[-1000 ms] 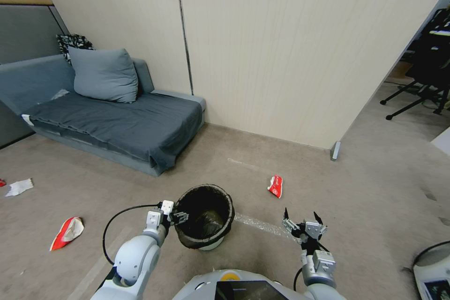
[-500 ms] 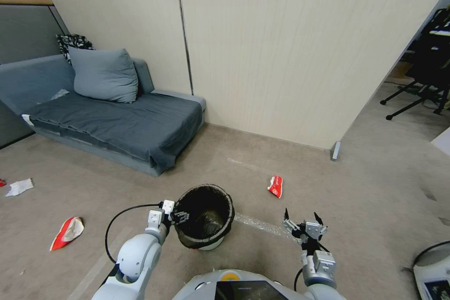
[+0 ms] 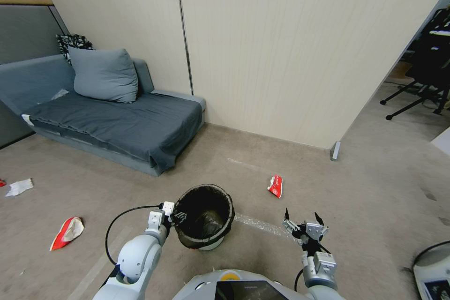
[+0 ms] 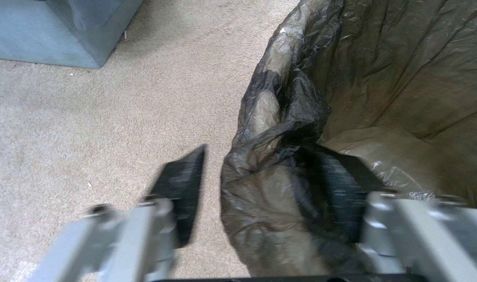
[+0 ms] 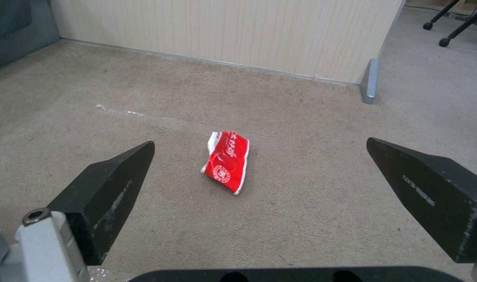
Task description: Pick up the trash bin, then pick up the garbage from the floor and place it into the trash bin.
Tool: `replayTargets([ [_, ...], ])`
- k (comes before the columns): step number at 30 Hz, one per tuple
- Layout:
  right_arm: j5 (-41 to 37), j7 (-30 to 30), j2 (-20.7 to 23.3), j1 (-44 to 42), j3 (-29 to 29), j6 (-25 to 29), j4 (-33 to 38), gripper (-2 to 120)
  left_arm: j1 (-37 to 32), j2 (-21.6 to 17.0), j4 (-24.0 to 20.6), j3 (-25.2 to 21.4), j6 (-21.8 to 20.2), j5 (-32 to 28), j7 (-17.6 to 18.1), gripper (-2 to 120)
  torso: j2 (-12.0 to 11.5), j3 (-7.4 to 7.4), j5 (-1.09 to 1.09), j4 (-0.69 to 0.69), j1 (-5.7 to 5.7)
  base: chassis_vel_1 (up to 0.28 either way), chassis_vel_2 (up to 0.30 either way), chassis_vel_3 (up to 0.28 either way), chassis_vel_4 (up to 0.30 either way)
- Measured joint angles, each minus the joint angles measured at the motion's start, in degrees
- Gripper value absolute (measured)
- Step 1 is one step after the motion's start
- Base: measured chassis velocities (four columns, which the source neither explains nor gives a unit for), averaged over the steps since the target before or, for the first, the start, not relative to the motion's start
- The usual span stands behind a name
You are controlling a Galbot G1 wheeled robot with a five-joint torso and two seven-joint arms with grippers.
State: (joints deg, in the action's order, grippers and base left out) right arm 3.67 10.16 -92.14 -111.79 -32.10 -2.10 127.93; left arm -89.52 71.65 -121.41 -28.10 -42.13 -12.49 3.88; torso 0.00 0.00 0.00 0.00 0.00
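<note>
The trash bin stood on the carpet directly in front of the robot, its dark liner folded over the rim; the left gripper had been brought to the rim's left side, and the left wrist view showed why: one finger hung outside the wall, the other sat inside against the bag, so the rim lay between them; the jaws were parted, with a visible gap between the outer finger and the liner, so nothing was yet clamped, and the bin appeared to rest on the floor rather than be lifted. That straddle seemed chosen because a thin rim is the one part of a round bin that a narrow gripper can pinch.

The right gripper hovered low at the robot's right, fingers spread wide and empty, aimed at a red-and-white wrapper lying flat on the carpet near the wall; presumably it waited there as the nearest litter. Another red wrapper and a white scrap lay far off to the left, before the sofa.
</note>
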Motion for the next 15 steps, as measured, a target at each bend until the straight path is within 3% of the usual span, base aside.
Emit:
replayTargets([
  [7, 0.06, 0.00, 0.00, 0.08, 0.02, 0.05, 0.31, 100, 0.10, 0.52, 0.38, 0.15, 0.00, 0.28, -0.03, 14, 0.00, 0.00, 0.00, 0.00, 0.00, 0.000, 0.000, 0.000, 0.000],
  [15, -0.06, -0.04, 0.00, 0.20, -0.02, 0.03, 0.37, 100, 0.25, 0.66, 0.48, 0.30, 0.03, 0.28, -0.13, 9, 0.00, 0.00, -0.01, 0.00, 0.00, 0.000, 0.000, 0.000, 0.000],
])
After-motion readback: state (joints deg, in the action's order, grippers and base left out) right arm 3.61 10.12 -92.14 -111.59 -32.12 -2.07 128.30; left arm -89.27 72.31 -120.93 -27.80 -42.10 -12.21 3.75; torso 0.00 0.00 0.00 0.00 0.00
